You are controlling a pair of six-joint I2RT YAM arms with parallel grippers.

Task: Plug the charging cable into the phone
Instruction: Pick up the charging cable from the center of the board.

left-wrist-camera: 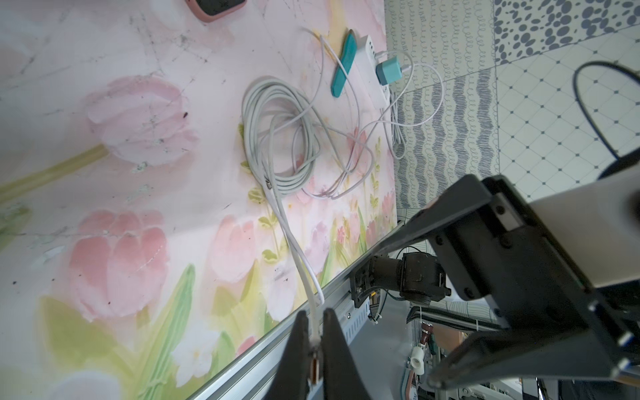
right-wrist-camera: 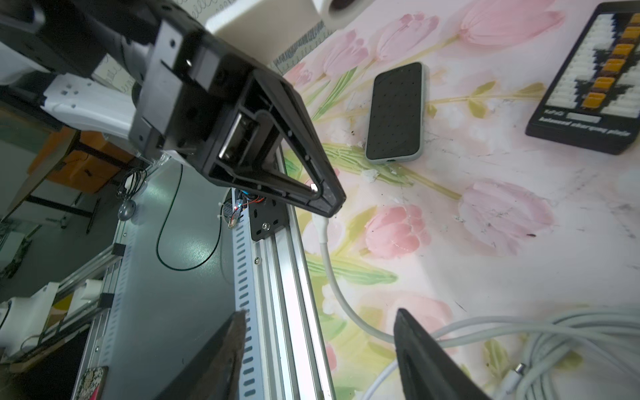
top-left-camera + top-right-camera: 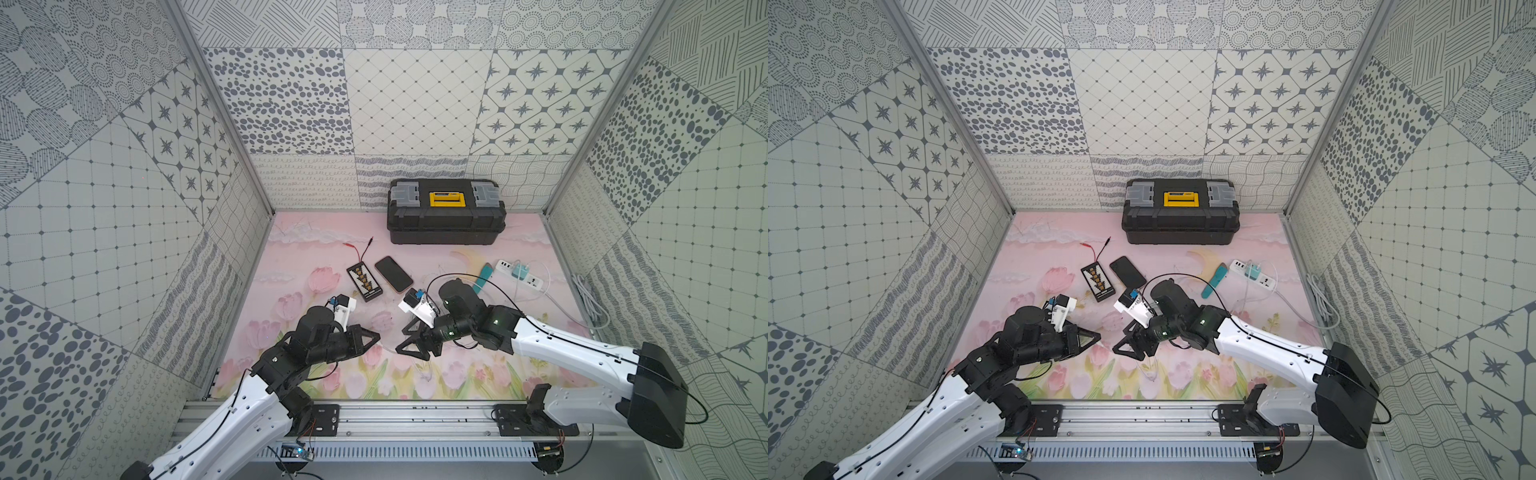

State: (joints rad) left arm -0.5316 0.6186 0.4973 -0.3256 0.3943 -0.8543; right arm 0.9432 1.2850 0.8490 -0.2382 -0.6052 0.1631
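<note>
The left claw (image 3: pixel 376 336) is closed on the plug end of the white charging cable (image 2: pixel 331 273). The phone (image 3: pixel 393 273) lies screen up on the surface (image 3: pixel 316 257), further back, just beside a black board (image 3: pixel 364 283). The right claw (image 3: pixel 400 340) stands partly wide and holds nothing.

Both top views are bright and evenly lit by soft, diffuse light from above; shadows on the pink surface (image 3: pixel 415 266) are faint and soft-edged. Wide-angle distortion splays the patterned walls (image 3: pixel 124 208) outward toward 9 and 3 o'clock.

In the left wrist view the left gripper (image 1: pixel 315 311) at 6 o'clock is dark and out of focus, and the print looks washed out toward 10 o'clock.

In the right wrist view the phone (image 2: pixel 396 110) screen mirrors a grid of dots. Glare sits on the grey metal plate (image 2: pixel 187 242) at 8 o'clock, and the right gripper (image 2: pixel 320 312) at 6 o'clock is blurred.
</note>
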